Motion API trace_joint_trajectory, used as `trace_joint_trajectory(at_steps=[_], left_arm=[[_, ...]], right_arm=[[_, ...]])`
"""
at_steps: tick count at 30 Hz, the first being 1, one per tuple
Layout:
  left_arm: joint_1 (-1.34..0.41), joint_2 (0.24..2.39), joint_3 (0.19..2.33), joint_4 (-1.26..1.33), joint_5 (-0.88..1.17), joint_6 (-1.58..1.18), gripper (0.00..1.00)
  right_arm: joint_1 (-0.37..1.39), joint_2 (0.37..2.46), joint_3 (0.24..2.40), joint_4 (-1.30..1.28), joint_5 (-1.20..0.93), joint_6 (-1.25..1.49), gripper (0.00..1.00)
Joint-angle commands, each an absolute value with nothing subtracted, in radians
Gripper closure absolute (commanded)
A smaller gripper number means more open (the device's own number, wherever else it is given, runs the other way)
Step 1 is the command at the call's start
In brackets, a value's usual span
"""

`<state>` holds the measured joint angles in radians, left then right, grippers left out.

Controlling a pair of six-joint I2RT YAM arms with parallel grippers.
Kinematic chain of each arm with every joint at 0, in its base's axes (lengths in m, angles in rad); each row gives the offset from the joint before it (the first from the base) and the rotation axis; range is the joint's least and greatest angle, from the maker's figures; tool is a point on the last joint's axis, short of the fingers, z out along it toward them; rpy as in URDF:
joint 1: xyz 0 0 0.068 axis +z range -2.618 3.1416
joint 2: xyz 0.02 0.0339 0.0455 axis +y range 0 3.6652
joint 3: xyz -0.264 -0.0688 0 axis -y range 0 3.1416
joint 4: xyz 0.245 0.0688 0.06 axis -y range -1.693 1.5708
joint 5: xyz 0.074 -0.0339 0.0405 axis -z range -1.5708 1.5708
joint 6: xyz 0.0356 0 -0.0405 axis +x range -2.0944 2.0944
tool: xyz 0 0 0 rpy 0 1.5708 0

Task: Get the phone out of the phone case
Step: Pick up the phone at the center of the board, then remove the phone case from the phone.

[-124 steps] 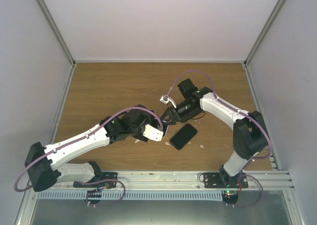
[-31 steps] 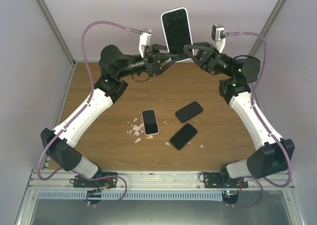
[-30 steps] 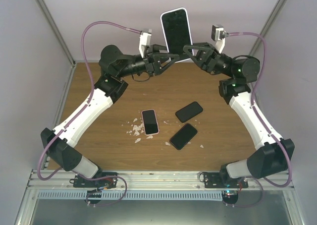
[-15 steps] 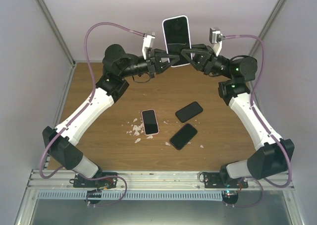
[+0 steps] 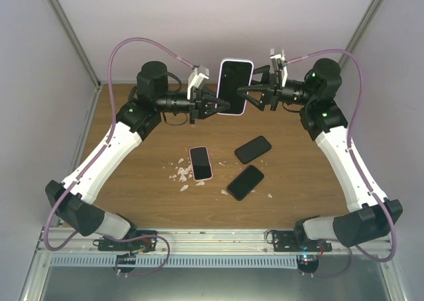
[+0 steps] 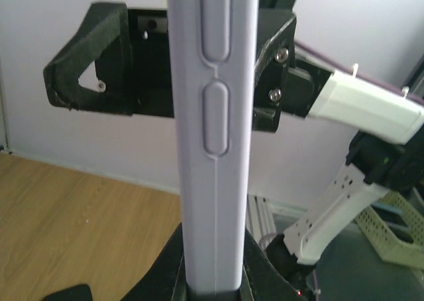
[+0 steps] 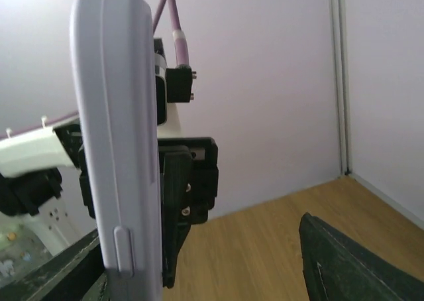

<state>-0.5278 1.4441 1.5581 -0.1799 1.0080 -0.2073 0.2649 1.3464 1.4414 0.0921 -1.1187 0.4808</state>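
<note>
A phone (image 5: 234, 85) with a dark screen sits in a lavender phone case (image 6: 211, 135) and is held upright in the air above the far part of the table. My left gripper (image 5: 215, 106) is shut on its lower left edge; in the left wrist view the case's side with its buttons rises from between the fingers (image 6: 262, 274). My right gripper (image 5: 256, 97) is at the phone's right edge and stands open. In the right wrist view the case (image 7: 119, 168) lies against the left finger, and the right finger (image 7: 351, 261) is well apart from it.
On the wooden table (image 5: 132, 135) lie a phone in a pale pink case (image 5: 201, 162) and two bare black phones (image 5: 252, 149) (image 5: 245, 182). White scraps (image 5: 179, 173) are scattered beside the pink one. Walls close in the table at the back and sides.
Both arms have raised the phone high toward the back wall. The left gripper has shut on it and the right gripper has opened.
</note>
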Motion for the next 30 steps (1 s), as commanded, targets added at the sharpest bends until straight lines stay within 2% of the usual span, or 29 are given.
trace_joint_trajectory(at_steps=[1, 6, 19, 30], left_arm=[[-0.530, 1.391, 1.563, -0.323, 1.076, 0.018, 1.00], [-0.530, 1.391, 1.558, -0.422, 1.068, 0.096, 1.00], [-0.544, 1.439, 1.554, -0.506, 1.045, 0.161, 1.00], [-0.573, 1.480, 1.587, -0.584, 1.006, 0.213, 1.00]], right_arm=[[0.260, 1.318, 1.489, -0.204, -1.130, 0.198, 0.28], [0.260, 1.289, 1.445, -0.249, -1.208, 0.142, 0.28], [0.290, 1.283, 1.406, -0.385, -1.204, 0.051, 0.37], [0.310, 1.285, 1.410, -0.451, -1.210, 0.014, 0.56]])
